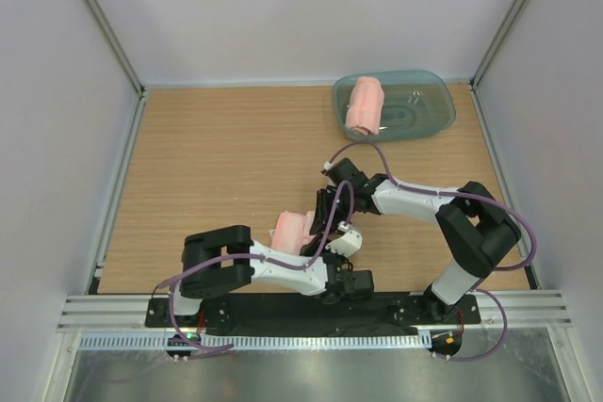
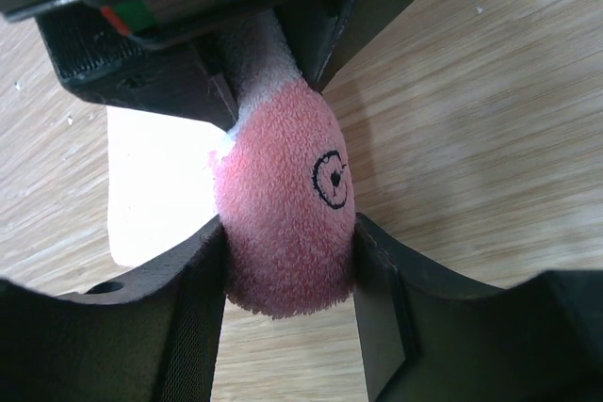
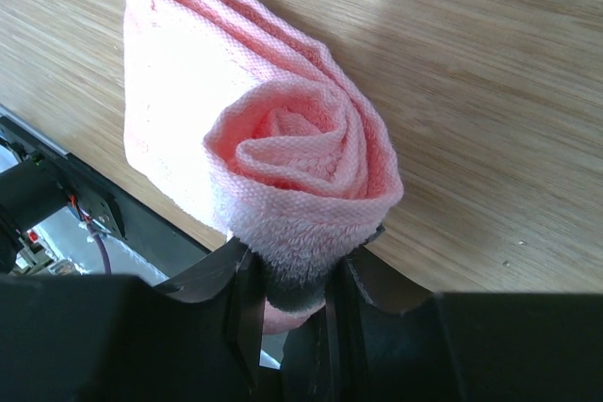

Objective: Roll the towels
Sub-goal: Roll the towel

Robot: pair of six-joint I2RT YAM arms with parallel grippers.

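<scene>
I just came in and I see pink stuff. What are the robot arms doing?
Two robot arms are rolling pink towels. One rolled towel already lies in the blue-green tub at the far right. The other towel is near the table's front edge, partly rolled. The right fingers pinch its rolled end, and the left fingers squeeze it from both sides.

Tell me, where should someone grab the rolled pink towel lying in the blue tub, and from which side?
Probably around its middle, coming straight down from above. The rolled towel lies on its side in the tub, whose raised walls block a sideways approach. The grip should straddle its narrow width, so the squeeze keeps the roll wound.
</scene>
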